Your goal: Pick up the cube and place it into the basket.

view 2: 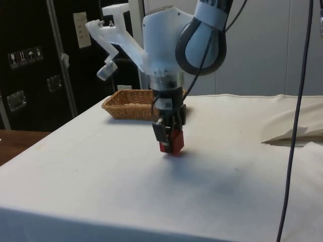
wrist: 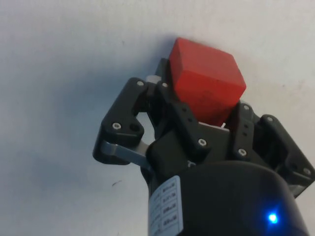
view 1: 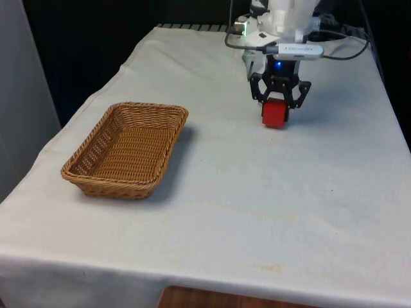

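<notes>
A table covered by a white cloth filled the scene, its cloth smooth across the near part and marked by a few faint specks and a pale yellowish stain near the front edge. On the front view's left, about midway along the table, sat a rectangular wicker basket, light brown, shallow, with sloping woven walls and nothing inside it; in the side view the same basket lay beyond the arm, close to the cloth's far edge. Farther back and toward the front view's right, well apart from the basket, the black two-finger gripper pointed straight down with its fingers closed around a red cube. The cube sat between the fingers, gripped on two opposite sides, the fingertips reaching down about to its bottom edge. In the side view the gripper held the cube low over the cloth, with a soft shadow spread on the fabric just beneath and beside it; whether the cube touched the cloth or hung just clear of it could not be told. The wrist view looked along the gripper to the cube, which was tilted a little in the grasp, one corner turned outward. Above the gripper rose the white arm, with dark cables looping off it toward the front view's right.
</notes>
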Robot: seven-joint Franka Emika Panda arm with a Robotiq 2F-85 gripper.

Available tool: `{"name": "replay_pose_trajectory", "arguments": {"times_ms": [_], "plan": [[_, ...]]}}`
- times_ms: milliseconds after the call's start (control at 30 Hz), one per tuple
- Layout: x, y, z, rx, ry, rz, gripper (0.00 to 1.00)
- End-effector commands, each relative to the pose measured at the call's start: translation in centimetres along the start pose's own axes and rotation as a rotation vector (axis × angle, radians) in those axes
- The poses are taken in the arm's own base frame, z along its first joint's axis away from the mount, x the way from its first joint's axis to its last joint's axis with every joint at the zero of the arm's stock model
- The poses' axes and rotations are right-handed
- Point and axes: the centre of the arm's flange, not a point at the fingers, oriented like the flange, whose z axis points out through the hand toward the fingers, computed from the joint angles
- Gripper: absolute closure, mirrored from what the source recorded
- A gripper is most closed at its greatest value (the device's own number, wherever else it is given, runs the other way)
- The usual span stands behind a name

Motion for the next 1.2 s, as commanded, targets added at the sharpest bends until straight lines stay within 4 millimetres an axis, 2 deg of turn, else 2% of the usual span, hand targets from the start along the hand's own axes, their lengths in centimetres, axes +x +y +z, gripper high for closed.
{"name": "replay_pose_trajectory", "arguments": {"times_ms": [0,1167], "plan": [[-0.1,0.0,-0.5,-0.004,-0.001,-0.001,0.99],[0.5,-0.2,-7.7,0.010,0.007,-0.002,0.99]]}}
